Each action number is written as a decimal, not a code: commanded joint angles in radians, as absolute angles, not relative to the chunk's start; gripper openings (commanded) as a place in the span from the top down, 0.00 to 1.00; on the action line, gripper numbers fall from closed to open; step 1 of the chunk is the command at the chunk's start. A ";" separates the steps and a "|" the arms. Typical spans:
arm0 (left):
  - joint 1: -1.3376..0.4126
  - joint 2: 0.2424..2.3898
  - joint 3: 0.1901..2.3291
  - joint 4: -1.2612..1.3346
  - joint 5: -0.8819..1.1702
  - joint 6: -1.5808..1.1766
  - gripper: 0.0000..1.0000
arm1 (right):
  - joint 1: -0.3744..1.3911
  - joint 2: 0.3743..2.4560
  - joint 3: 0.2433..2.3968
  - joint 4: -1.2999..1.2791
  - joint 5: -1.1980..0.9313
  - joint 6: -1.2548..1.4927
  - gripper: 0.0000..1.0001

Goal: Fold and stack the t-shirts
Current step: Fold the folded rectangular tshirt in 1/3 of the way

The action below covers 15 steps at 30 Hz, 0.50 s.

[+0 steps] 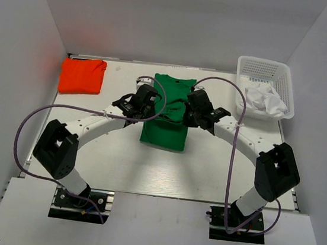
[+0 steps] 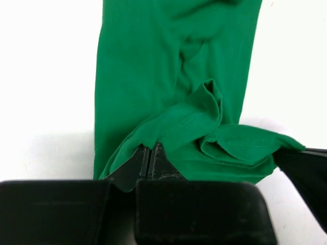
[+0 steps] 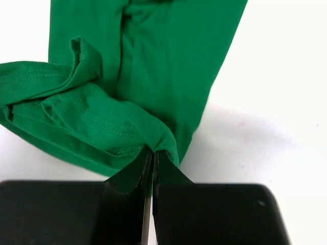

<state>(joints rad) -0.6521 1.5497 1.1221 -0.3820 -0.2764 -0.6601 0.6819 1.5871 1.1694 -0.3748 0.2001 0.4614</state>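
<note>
The green t-shirt point(image 1: 165, 129) lies in a long narrow strip down the middle of the table, with part of it lifted and bunched between the two arms. My left gripper point(image 1: 143, 104) is shut on a hem fold at the shirt's left side; in the left wrist view the fingertips point(image 2: 150, 148) pinch green cloth point(image 2: 143, 76). My right gripper point(image 1: 196, 111) is shut on the matching fold at the right side, and its tips point(image 3: 153, 152) bite the stitched hem point(image 3: 102, 122). The orange-red t-shirt point(image 1: 82, 75) lies folded flat at the far left.
A white mesh basket point(image 1: 264, 69) stands at the far right corner with crumpled white cloth point(image 1: 266, 101) in it. White walls enclose the table on three sides. Purple cables loop over both arms.
</note>
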 commanded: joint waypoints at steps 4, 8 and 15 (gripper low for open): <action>-0.609 1.646 1.249 -0.311 -0.247 -0.565 1.00 | 0.618 1.669 1.284 -0.292 0.161 0.410 1.00; -0.577 1.695 1.299 -0.311 -0.247 -0.555 1.00 | 0.586 1.713 1.331 -0.287 0.140 0.391 1.00; -0.545 1.792 1.362 -0.299 -0.200 -0.534 1.00 | 0.540 1.802 1.380 -0.275 0.081 0.380 1.00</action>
<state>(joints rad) -0.5598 1.7836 1.3159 -0.3180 -0.2264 -0.5556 0.5552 1.7737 1.3224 -0.3107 0.1169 0.4068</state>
